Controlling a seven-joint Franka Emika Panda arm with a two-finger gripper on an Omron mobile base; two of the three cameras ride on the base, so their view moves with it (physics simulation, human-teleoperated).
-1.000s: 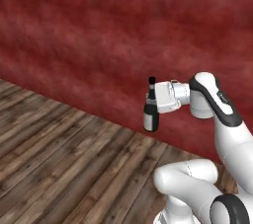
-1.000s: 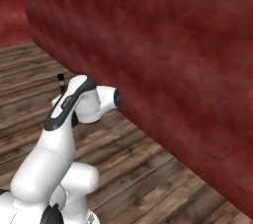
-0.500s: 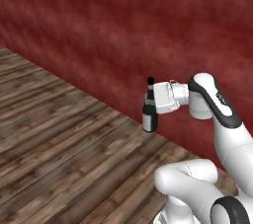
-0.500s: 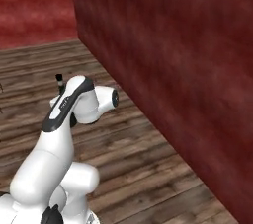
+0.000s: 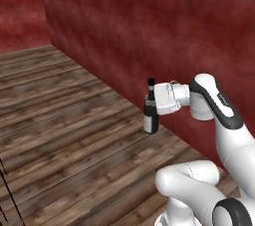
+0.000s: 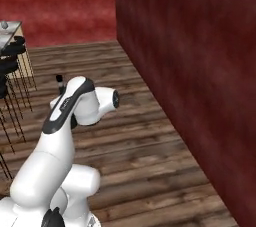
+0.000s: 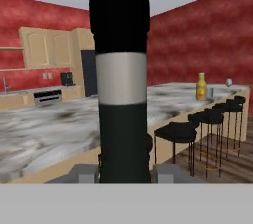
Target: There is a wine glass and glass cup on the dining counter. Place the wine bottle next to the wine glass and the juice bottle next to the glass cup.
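Note:
My gripper [image 5: 156, 102] is shut on the wine bottle [image 5: 150, 114], a slim dark bottle held upright above the wooden floor. In the hand view its black-capped neck [image 7: 123, 94] rises close up between the fingertips [image 7: 83, 170]. Its top [image 6: 59, 79] peeks out behind my arm in the right base view. Far off, the dining counter [image 7: 44, 131] stretches away as a veined marble slab. Near its far end stand the amber juice bottle [image 7: 200, 87], the glass cup [image 7: 211, 92] just beside it, and the small wine glass [image 7: 229, 82] further right.
Black round stools [image 7: 180, 133] line the counter's edge, and several also show as stools [image 6: 11, 51] by the counter's corner [image 6: 12, 32]. A dark red wall [image 5: 149, 26] runs close along my right side. Tan cabinets [image 7: 44, 46] stand far behind the counter.
Both base views have swung with the base: a wall corner has come into sight, and the counter's corner and stools have entered the right base view. The bottle stays gripped.

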